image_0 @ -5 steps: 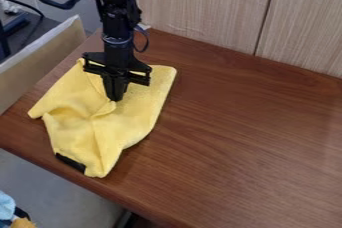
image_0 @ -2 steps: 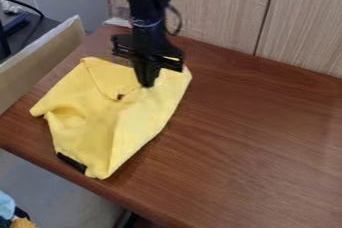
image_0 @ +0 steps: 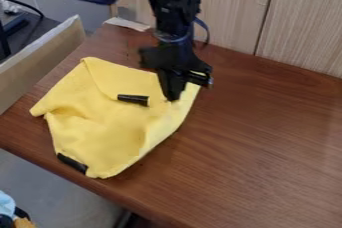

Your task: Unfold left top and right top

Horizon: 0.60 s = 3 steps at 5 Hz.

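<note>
The yellow cloth (image_0: 100,122) lies near the table's (image_0: 260,147) edge, its far-left part spread fairly flat. I'd guess the left top is done and the right top only partly opened: the gripper's (image_0: 174,98) fingers are pinched together on cloth there.

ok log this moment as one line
gripper pinching yellow cloth, upper right; black strip near cloth's centre; wooden table beneath
</note>
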Available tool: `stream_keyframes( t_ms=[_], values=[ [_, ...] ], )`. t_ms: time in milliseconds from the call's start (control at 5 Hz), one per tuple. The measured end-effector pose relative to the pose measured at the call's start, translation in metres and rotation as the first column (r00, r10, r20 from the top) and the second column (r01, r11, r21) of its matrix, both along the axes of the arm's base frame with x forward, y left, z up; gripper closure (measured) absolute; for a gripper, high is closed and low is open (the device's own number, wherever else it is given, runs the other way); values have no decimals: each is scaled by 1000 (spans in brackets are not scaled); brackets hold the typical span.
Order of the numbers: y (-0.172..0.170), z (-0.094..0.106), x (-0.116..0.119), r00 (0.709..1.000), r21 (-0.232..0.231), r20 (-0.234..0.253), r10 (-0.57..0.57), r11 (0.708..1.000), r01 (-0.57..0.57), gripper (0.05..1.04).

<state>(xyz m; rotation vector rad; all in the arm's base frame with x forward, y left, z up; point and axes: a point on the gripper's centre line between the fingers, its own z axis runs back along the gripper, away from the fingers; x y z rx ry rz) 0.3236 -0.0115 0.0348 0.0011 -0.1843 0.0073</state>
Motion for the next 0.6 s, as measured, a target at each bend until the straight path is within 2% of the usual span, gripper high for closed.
stream_keyframes(
  t_ms=[200, 400, 600],
  values=[
    [-11, -11, 2, 1000, -29, 5, -6, 1000, 7, 1016],
    [-21, -28, 2, 1000, -49, -16, -24, 999, 23, 1016],
    [-28, -36, 5, 999, -63, -18, -34, 997, 33, 991]
  ],
)
